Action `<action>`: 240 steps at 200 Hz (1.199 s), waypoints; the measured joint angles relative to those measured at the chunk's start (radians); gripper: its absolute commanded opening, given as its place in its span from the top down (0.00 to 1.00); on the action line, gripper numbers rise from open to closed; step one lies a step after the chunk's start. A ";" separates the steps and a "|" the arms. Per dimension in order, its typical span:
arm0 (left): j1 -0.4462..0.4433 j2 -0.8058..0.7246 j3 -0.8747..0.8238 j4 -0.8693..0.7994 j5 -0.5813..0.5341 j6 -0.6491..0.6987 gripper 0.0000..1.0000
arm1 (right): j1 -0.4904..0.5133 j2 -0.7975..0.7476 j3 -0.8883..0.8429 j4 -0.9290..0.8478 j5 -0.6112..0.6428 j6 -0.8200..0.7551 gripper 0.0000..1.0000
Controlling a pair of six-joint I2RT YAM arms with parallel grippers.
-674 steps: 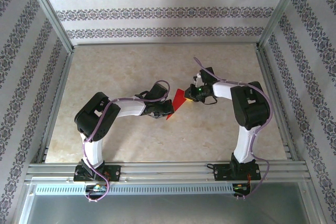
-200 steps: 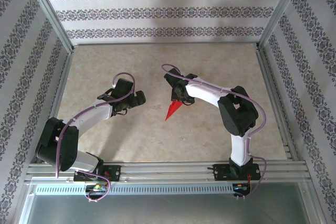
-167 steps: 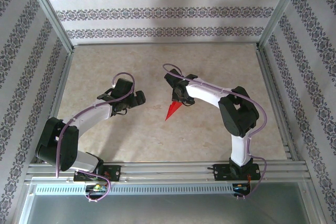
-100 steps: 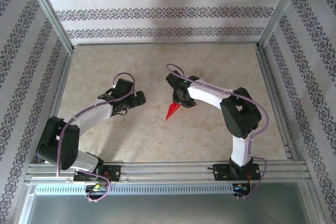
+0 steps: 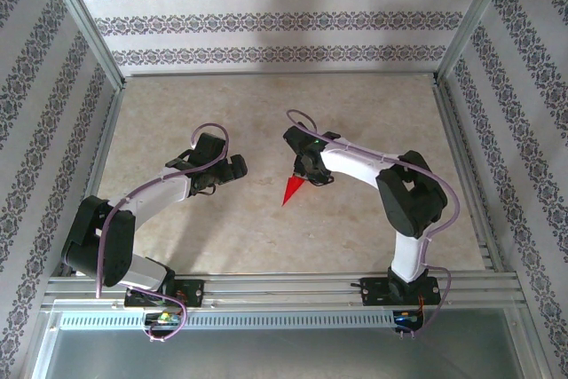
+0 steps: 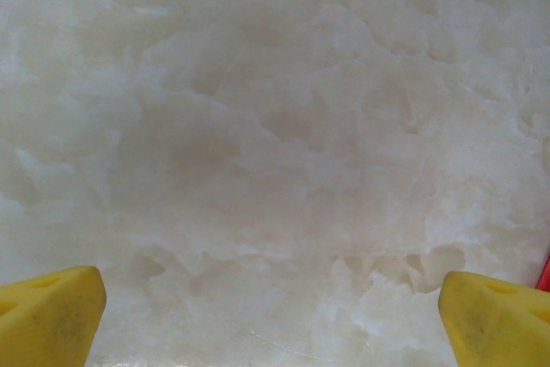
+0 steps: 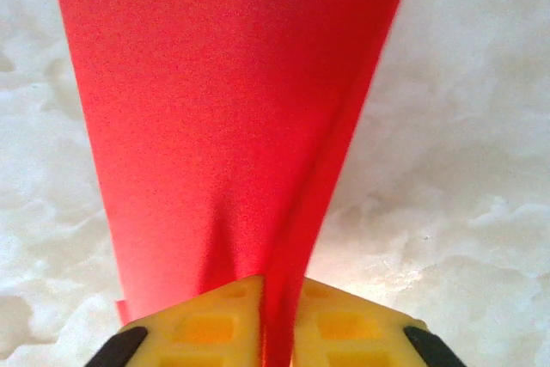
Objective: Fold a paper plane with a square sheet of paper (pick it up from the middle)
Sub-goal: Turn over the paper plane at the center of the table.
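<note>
2 right fingers [image 7: 206, 326] tight on paper plane [image 7: 223, 126]

- A paper plane [image 5: 290, 192] of bright red, plain paper, folded into a narrow pointed dart.
- From above it sits near the middle of the pale marbled table [image 5: 222, 237], its sharp tip pointing toward the near left.
- Its wider rear end is pinched in the right gripper [image 5: 304, 177]; whether the tip touches the table cannot be told.
- In the right wrist view the paper [image 7: 223, 126] narrows to a creased fold clamped between the yellow fingers [image 7: 206, 324].
</note>
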 measured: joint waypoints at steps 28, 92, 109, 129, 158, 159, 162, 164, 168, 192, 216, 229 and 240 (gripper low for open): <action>0.025 -0.019 -0.022 0.000 0.010 -0.014 0.00 | 0.000 -0.037 -0.001 0.033 -0.001 -0.038 0.89; 0.145 -0.200 -0.076 0.000 0.061 -0.060 0.00 | -0.029 -0.100 0.001 0.248 -0.241 -0.187 0.98; 0.161 -0.237 -0.083 0.000 0.072 -0.068 0.00 | -0.036 -0.100 -0.001 0.345 -0.349 -0.188 0.99; 0.164 -0.265 -0.083 0.002 0.092 -0.072 0.00 | -0.040 -0.088 -0.001 0.460 -0.466 -0.180 0.99; 0.164 -0.274 -0.086 0.017 0.135 -0.078 0.00 | -0.042 -0.040 -0.029 0.620 -0.596 -0.152 0.99; 0.164 -0.274 -0.087 0.019 0.137 -0.079 0.00 | -0.042 -0.038 -0.030 0.623 -0.599 -0.152 0.99; 0.164 -0.274 -0.089 0.024 0.142 -0.079 0.01 | -0.042 -0.033 -0.035 0.636 -0.608 -0.150 0.99; 0.164 -0.273 -0.090 0.027 0.147 -0.079 0.01 | -0.042 -0.028 -0.039 0.645 -0.615 -0.148 0.99; 0.164 -0.273 -0.092 0.033 0.155 -0.081 0.02 | -0.043 -0.017 -0.047 0.665 -0.632 -0.142 0.99; 0.164 -0.240 -0.103 0.081 0.215 -0.094 0.10 | -0.058 0.047 -0.105 0.766 -0.707 -0.104 0.99; 0.164 -0.175 -0.114 0.129 0.277 -0.105 0.21 | -0.080 0.094 -0.159 0.818 -0.753 -0.082 0.99; 0.164 -0.137 -0.123 0.156 0.309 -0.113 0.28 | -0.088 0.102 -0.186 0.836 -0.768 -0.076 0.99; 0.163 -0.101 -0.127 0.171 0.335 -0.121 0.32 | -0.097 0.102 -0.205 0.850 -0.779 -0.074 0.99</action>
